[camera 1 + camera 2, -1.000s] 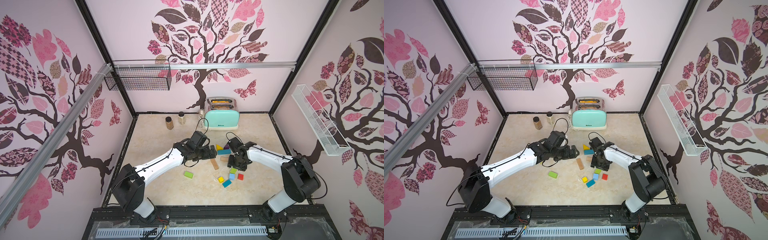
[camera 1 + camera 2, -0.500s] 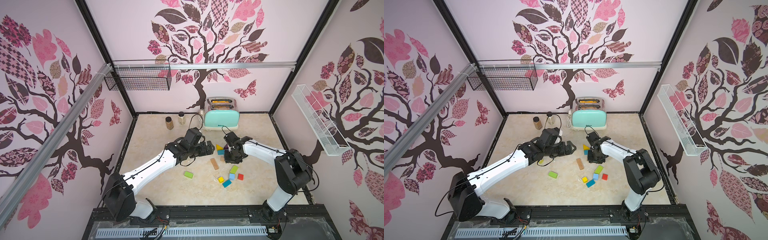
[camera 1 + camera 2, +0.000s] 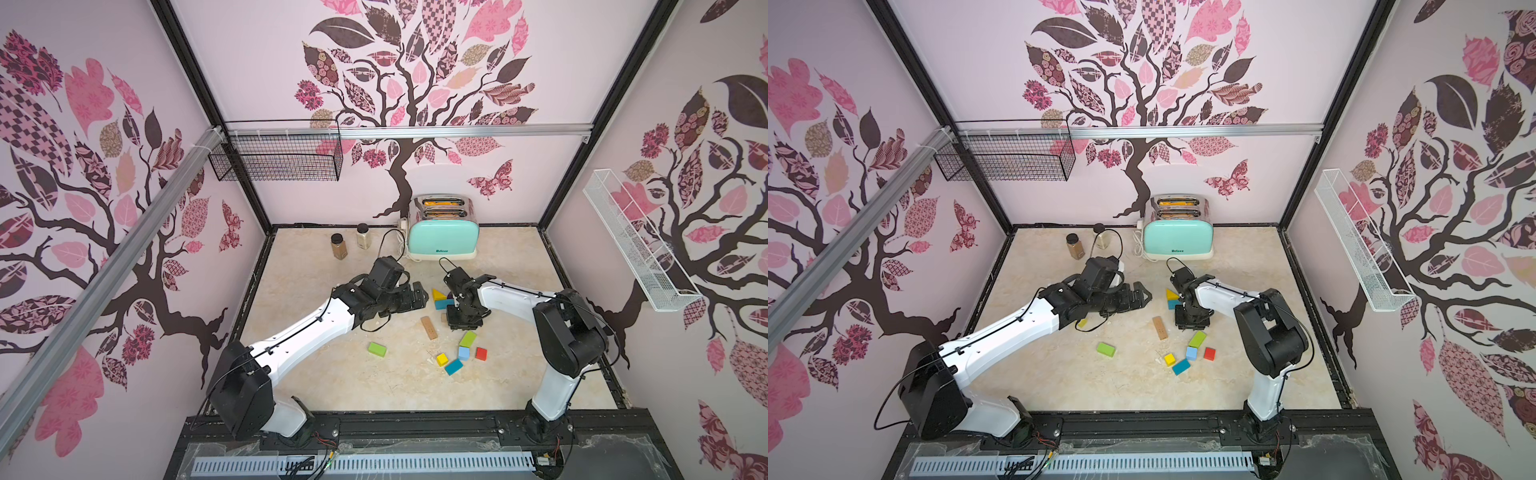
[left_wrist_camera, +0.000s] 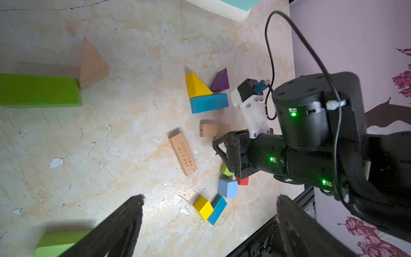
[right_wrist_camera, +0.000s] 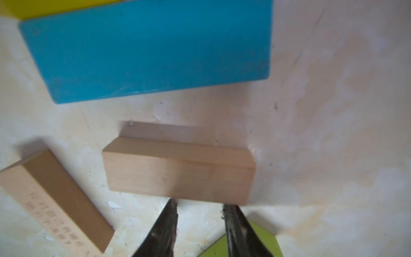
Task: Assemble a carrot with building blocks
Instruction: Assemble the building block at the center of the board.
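The building blocks lie scattered mid-floor. A yellow wedge (image 3: 437,294), a purple wedge (image 4: 220,81) and a teal bar (image 3: 441,304) sit together. Near them are an engraved tan bar (image 3: 429,328) and a short plain tan block (image 5: 178,171). My right gripper (image 5: 200,205) points down at that tan block, tips at its side, jaws partly open with bare floor between them. It shows in both top views (image 3: 1192,322). My left gripper (image 4: 210,200) hovers wide open and holds nothing; in a top view it (image 3: 417,297) is left of the wedges.
Closer in lie a green bar (image 3: 377,349), a green block (image 3: 468,339), a yellow cube (image 3: 442,359), a light blue cube (image 3: 464,353), a red cube (image 3: 481,353) and a teal block (image 3: 453,367). A mint toaster (image 3: 442,237) and two spice jars (image 3: 338,246) stand at the back.
My right gripper's jaws have narrowed, and it has shifted left and come down by the short tan block. The left arm shifted slightly and stays wide open.
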### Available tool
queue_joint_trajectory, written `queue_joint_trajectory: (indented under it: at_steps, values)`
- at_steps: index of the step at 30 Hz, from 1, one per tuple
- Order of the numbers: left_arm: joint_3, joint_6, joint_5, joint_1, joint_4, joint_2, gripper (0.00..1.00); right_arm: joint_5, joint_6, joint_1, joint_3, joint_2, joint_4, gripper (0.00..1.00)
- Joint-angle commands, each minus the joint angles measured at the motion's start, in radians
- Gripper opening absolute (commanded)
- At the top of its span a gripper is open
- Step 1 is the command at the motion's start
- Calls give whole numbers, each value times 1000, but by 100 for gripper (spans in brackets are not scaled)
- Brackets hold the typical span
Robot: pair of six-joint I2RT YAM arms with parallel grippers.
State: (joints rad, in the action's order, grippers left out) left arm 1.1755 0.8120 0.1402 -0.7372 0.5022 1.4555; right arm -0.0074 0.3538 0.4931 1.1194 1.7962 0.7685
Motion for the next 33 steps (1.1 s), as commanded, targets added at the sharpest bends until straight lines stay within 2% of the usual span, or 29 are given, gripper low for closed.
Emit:
queue_joint_trajectory:
  at_steps: [1,33]
  values:
    - [-3,-2,3,6,-11,8,98,42,-17,0,31,17,-16,39]
    - [0,-22,2,9,-16,16,98,-29,91,-6,96,91,-39,40]
